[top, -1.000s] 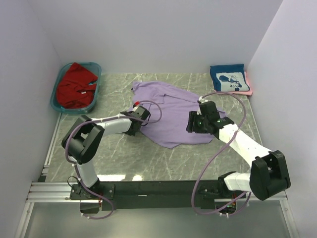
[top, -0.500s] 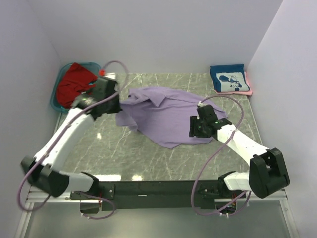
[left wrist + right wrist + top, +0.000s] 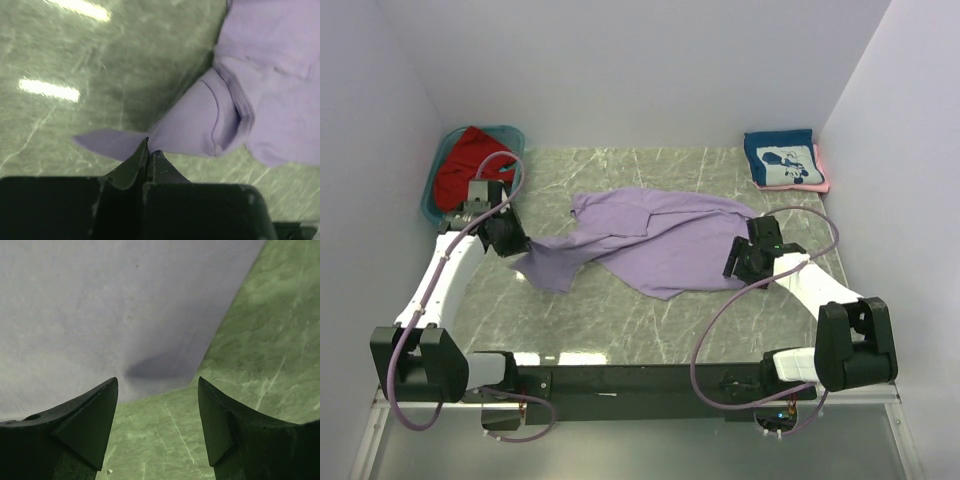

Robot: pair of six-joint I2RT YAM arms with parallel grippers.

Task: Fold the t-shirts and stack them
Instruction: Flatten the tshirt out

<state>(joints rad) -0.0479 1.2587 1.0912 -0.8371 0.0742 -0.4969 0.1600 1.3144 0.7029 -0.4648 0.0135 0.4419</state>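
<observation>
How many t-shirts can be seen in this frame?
4: a lavender shirt spread mid-table, a red shirt in the teal tub far left, a navy shirt folded at the far right corner, a pink shirt beneath it. More could be hidden in the tub.

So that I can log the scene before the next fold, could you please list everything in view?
lavender t-shirt: one, lavender-purple, spread unfolded mid-table
red t-shirt: one, red, crumpled in the tub
navy t-shirt: one, navy with white graphic, folded, far right corner
pink t-shirt: one, pink, under the navy one
tub: one, teal, far left corner
table: one, green marbled
left gripper: one, black, shut on the lavender t-shirt's left end
right gripper: one, black, open at its right edge
</observation>
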